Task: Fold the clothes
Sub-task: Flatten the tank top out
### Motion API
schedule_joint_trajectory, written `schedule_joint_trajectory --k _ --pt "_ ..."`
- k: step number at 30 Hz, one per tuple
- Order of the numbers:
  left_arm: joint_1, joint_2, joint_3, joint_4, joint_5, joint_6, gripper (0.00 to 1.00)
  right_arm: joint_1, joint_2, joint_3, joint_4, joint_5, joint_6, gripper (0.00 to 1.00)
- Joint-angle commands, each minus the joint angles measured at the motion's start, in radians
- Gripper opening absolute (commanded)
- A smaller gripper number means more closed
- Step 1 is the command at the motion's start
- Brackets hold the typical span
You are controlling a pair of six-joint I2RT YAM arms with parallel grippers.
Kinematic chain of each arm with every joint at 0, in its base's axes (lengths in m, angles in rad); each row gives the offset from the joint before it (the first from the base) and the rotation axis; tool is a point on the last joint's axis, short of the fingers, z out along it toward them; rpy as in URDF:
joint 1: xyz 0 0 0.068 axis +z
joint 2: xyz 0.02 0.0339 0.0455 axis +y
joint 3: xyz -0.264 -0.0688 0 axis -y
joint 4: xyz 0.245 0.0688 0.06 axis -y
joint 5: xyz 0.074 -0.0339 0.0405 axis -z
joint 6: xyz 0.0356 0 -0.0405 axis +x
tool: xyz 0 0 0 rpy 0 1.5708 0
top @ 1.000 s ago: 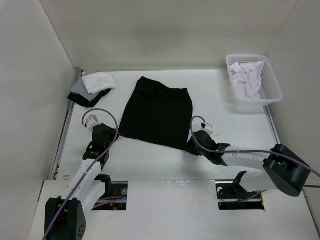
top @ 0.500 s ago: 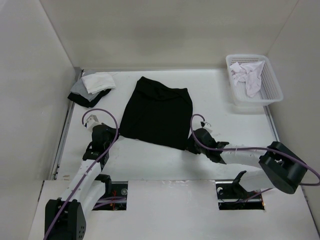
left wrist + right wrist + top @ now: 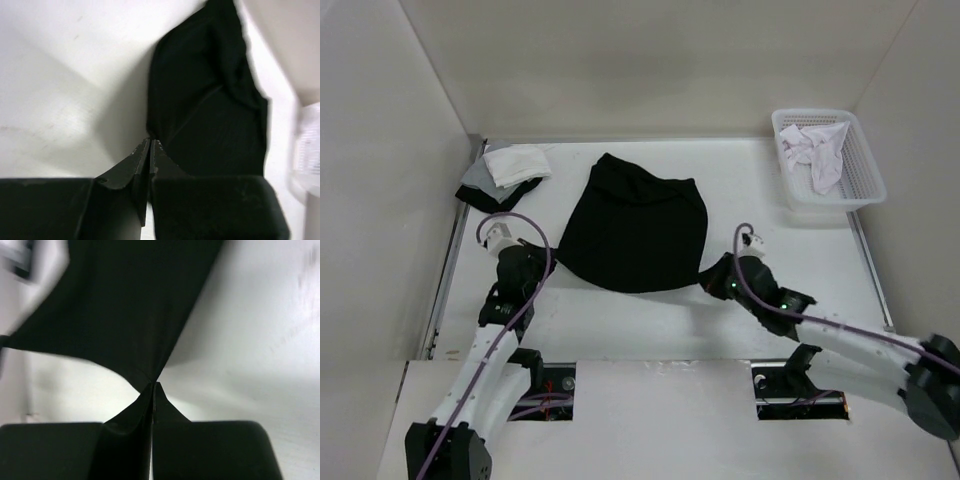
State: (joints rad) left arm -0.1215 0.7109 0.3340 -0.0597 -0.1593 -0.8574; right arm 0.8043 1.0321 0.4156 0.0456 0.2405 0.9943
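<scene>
black shirt (image 3: 638,232): spread on middle of worktop (image 3: 620,320) | left hand (image 3: 150,142): pinched shut on near-left corner | right hand (image 3: 153,385): pinched shut on near-right corner | handling: light, limp, likely sags; corners suit gripping

White links, black joints on left arm (image 3: 485,345) and right arm (image 3: 850,350); purple cables (image 3: 549,258) along both; matte black tapered fingers (image 3: 125,170).
</scene>
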Motion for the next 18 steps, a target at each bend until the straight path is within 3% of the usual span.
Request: schedule_joint_trajectory --k 1,4,8,13,18 --pt "-0.022 -0.092 0.164 -0.023 0.007 -0.032 0.00 -0.001 -0.254 0.122 -0.169 0.127 -0.130 0.00" --pt "-0.045 -0.158 0.307 -0.060 -0.006 -0.054 0.00 0.009 -0.413 0.315 -0.349 0.230 -0.253 0.00" --pt "-0.079 -0.189 0.572 -0.063 -0.049 -0.054 0.00 0.093 -0.446 0.671 -0.464 0.351 -0.438 0.00" --pt "-0.082 -0.148 0.887 -0.045 -0.095 0.004 0.00 0.261 -0.334 1.081 -0.466 0.468 -0.658 0.00" --pt "-0.054 -0.081 1.051 -0.057 -0.100 0.040 0.00 0.379 -0.172 1.348 -0.448 0.516 -0.847 0.01"
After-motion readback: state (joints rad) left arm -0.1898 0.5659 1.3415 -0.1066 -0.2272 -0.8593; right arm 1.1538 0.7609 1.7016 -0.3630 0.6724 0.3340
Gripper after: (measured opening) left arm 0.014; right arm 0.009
